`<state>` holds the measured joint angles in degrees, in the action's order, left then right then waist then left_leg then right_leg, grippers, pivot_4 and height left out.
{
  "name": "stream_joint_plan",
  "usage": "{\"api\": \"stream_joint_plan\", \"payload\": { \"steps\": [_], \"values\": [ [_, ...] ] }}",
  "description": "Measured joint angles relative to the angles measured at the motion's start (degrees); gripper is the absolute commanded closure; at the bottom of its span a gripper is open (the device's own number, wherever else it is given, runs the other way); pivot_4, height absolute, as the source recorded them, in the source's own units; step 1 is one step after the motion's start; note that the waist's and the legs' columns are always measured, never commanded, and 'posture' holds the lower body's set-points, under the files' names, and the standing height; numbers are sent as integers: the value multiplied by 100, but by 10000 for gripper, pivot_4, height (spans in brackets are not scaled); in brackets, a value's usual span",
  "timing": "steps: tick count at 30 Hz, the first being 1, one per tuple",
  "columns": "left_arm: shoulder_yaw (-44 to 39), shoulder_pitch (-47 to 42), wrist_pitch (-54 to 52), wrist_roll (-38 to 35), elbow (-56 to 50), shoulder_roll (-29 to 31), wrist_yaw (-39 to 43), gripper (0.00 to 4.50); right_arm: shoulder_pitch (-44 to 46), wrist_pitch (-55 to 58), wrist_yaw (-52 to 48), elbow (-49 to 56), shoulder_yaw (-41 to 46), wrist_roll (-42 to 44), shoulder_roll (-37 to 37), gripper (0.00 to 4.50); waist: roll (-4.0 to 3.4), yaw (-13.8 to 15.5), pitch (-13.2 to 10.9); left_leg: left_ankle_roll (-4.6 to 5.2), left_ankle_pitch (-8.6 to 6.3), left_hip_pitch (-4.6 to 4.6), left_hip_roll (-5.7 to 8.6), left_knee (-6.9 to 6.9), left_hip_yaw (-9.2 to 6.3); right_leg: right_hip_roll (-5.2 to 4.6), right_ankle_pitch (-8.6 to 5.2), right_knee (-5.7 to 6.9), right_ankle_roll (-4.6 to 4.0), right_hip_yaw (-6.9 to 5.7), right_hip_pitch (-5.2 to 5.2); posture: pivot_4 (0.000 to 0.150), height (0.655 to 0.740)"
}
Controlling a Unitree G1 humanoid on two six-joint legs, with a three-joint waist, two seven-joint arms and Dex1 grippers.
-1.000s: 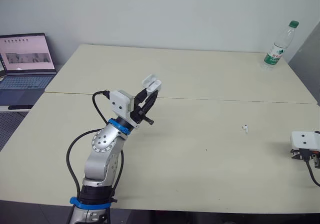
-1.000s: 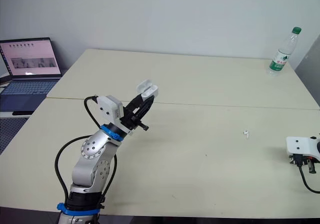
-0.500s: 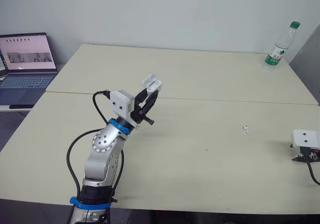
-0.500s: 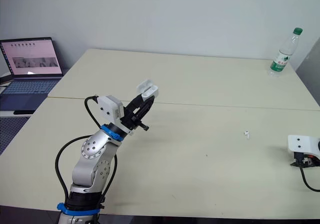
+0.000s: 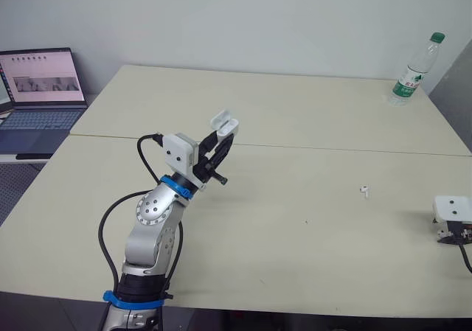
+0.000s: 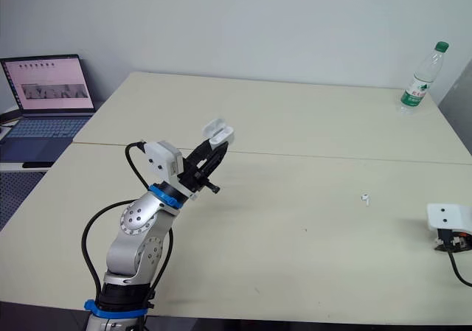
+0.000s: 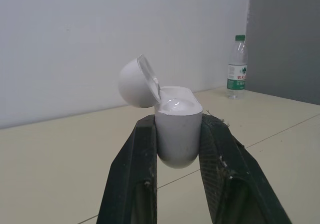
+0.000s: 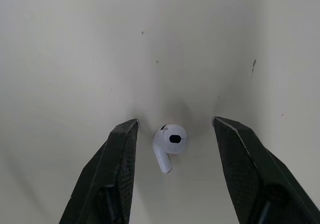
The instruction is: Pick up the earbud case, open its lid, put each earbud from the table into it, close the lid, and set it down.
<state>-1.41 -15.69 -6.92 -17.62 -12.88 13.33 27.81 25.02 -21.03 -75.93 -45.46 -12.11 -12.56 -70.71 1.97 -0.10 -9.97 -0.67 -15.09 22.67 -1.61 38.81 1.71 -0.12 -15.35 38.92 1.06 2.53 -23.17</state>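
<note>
My left gripper is raised over the left half of the table, shut on the white earbud case. The case stands upright between the fingers with its lid flipped open. One white earbud lies on the table right of centre. My right gripper is open at the table's right edge, under its white wrist box. It points down at a second earbud, which lies on the table between the two fingers without touching them.
A clear water bottle with a green cap stands at the table's far right corner. An open laptop sits on a side surface to the left. A seam runs across the tabletop between the two halves.
The right wrist has shifted slightly towards the right edge, and less of its black fingers shows. The left arm and the case are still.
</note>
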Motion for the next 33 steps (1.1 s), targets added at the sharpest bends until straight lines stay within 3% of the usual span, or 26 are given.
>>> {"api": "stream_joint_plan", "payload": {
  "steps": [10, 16, 25, 29, 33],
  "values": [
    [-1, 0, -13, 0, 0, 3, -18, 37430, 50, 174, -25, 17, -33, -78, 14, 20394, 0, 1, 0, 0, 0, 0, 0, 0, -1, -1, 0, 0, 0, -1, 1, 1500, 7400],
    [-1, -1, -13, 1, 1, 3, -15, 37430, -7, 241, -134, 39, -22, -54, 19, 40466, 4, -4, 2, 0, 0, -3, -1, 2, 3, -1, 1, 0, 1, 2, 4, 1500, 7400],
    [-3, -5, -12, 1, 8, 21, 12, 37430, -91, 363, -201, 184, 57, 55, 27, 40845, 6, -5, 3, 0, 0, -7, -2, 2, 2, 0, 0, 0, 1, 1, 7, 1500, 7400],
    [-2, -23, -4, 1, 58, 26, 35, 37430, -214, 1486, -617, 1524, 327, 891, 539, 40845, 5, -100, 3, 0, 0, -12, -14, -2, -3, 9, 1, 5, 0, 2, 6, 1500, 7400],
    [4, -56, 19, -3, 175, -6, 43, 37430, 425, 4198, -71, 3273, 661, 2221, 1981, 40845, -7, -213, 0, -2, 0, -10, -17, -6, -7, 16, 1, 14, -1, 3, -3, 1500, 7400]
  ]
}}
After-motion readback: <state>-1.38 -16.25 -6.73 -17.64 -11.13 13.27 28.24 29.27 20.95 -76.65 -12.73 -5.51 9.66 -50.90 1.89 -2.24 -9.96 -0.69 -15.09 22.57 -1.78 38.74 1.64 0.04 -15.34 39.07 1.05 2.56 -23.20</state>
